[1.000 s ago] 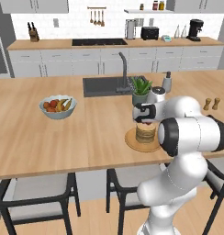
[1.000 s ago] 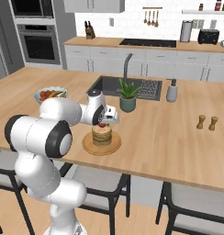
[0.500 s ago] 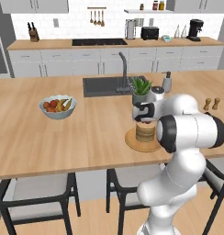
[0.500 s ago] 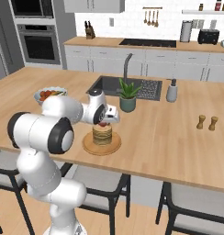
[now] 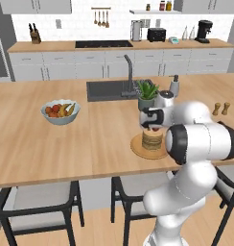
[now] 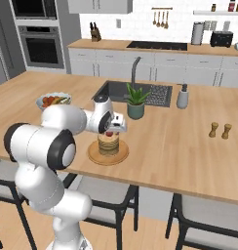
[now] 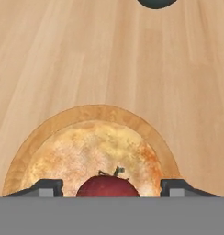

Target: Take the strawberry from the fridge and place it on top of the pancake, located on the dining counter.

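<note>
Zero readable labels anywhere. End effector [image 7: 107,188] spread wide, strawberry [image 7: 108,187] loose between fingertips [image 7: 46,187], atop pancake [image 7: 93,156] on tabletop [image 7: 63,55].

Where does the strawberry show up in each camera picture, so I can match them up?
Left base view: the strawberry is right of centre, atop the pancake, under the gripper.
Right base view: left of centre, atop the same stack.
Hand view: bottom centre, between the fingertips.
Shared landmark: the round tan plate under the pancake.
</note>
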Controlling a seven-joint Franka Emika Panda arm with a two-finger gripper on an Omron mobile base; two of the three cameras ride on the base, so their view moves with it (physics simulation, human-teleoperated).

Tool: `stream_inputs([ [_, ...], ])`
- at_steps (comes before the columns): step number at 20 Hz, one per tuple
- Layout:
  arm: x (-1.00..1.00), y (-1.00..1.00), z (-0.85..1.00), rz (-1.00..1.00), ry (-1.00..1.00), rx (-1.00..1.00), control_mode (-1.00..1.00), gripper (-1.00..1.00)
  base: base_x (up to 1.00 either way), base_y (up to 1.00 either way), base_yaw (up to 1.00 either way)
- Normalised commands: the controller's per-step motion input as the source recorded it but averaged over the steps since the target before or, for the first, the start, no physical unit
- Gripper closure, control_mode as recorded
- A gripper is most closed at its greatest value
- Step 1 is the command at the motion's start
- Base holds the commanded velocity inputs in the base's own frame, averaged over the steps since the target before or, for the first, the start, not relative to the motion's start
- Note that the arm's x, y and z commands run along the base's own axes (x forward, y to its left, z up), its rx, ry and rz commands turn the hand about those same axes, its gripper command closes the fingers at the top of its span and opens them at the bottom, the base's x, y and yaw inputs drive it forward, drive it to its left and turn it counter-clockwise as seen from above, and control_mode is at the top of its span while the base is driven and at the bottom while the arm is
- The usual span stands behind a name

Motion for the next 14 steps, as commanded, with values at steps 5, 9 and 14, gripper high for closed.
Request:
stream_inputs([
  [5, -0.36, 0.0, 0.2, 0.0, -0.04, 0.0, -1.0, -1.0, 0.0, 0.0, 0.0],
  [9, -0.65, 0.0, 0.46, 0.0, -0.07, 0.0, -1.0, -1.0, 0.0, 0.0, 0.0],
  [14, -0.74, 0.0, 0.46, 0.0, -0.01, 0.0, -1.0, -1.0, 0.0, 0.0, 0.0],
])
